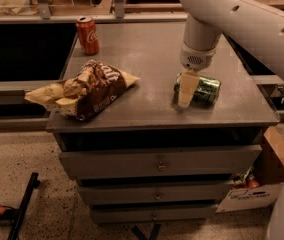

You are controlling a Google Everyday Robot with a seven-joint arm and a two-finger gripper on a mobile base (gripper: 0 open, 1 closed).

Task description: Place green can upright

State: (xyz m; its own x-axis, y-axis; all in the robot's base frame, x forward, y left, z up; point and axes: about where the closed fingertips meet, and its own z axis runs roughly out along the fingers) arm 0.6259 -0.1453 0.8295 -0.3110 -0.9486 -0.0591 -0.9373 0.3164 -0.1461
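My gripper [186, 95], matt cream plastic by the look of it, sits at the left end of the green can [206, 89], glossy dark metal. The cabinet top [147, 54] looks smooth, dull grey; the snack bag [89, 90] is crinkled and shiny; the red can [87, 35] is glossy metal.
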